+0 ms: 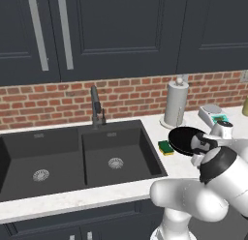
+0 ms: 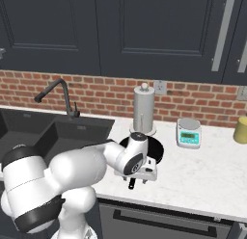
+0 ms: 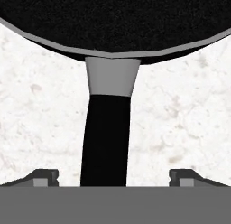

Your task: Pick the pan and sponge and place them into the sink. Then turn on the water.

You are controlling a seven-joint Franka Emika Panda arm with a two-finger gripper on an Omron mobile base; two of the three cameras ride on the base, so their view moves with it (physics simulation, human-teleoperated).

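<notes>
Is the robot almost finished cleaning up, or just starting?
Just starting. The sink holds nothing yet. Open fingers straddle the pan handle on the counter, not yet gripping. The sponge lies beside the pan, and no water runs from the faucet.

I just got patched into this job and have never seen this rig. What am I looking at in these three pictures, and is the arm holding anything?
It is a white robot arm in a rendered kitchen. Two pictures come from cameras behind the arm, left and right; the third looks along its hand. On the pale counter lie the black pan, a sponge, a paper towel roll and a scale. The dark sink sits left, with no water running. The gripper is open, its fingertips on either side of the pan's handle. Nothing is held.
</notes>
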